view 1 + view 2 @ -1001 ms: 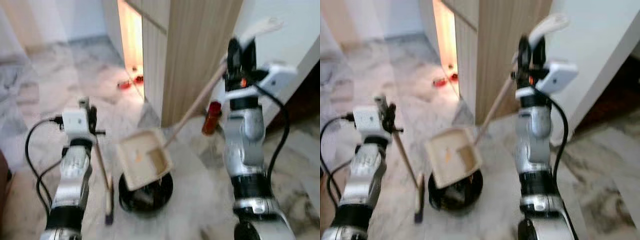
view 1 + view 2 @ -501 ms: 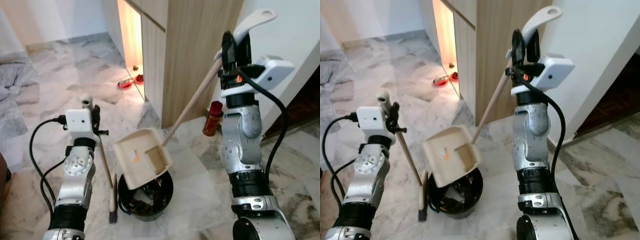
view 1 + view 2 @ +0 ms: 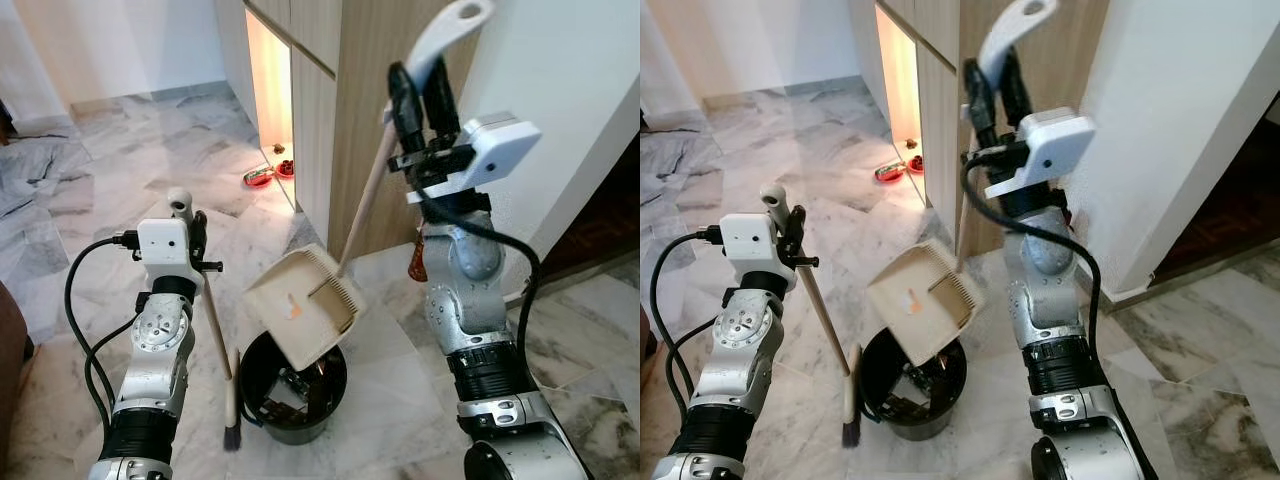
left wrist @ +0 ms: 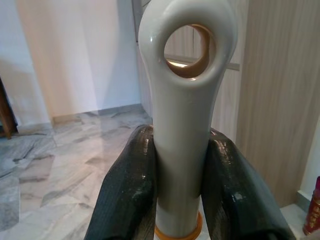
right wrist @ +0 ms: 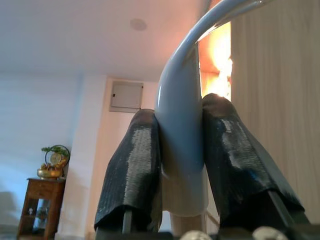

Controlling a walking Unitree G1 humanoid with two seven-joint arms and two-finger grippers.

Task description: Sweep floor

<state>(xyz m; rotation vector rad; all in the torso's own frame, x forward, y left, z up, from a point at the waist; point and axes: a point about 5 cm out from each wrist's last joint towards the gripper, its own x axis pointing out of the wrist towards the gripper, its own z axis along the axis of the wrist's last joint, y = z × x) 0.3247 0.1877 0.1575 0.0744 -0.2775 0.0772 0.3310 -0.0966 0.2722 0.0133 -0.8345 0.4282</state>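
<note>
- The right gripper (image 3: 420, 95), upper right of centre in the left eye view, is clamped on the pale grip of the dustpan (image 3: 305, 308), its two black fingers (image 5: 135, 165) pressing the grip from either side.
- The dustpan's long wooden shaft slants down and left to the beige pan in the middle of the frame, which hangs tilted just above the black bin (image 3: 292, 385) at lower centre (a small orange scrap shows on the pan's inner face).
- The left gripper (image 3: 190, 225), at middle left, holds the top of the broom (image 3: 222, 350), fingers (image 4: 127, 195) closed around the white grip just below its hanging hole; the thin shaft runs down to a small brush head touching the marble floor (image 3: 120, 170) beside the bin.
- Both tools look light and rigid: slim wooden shafts, thin plastic ends. Held at the very top, each is a long lever, so the far end will likely swing with small wrist turns.
- The plastic grips look smooth and probably a little slippery; I'd judge the narrowed grip section the right place to hold, since its flare above should stop sliding.
- The pan's thin lip could likely flex if knocked on the bin's rim.
</note>
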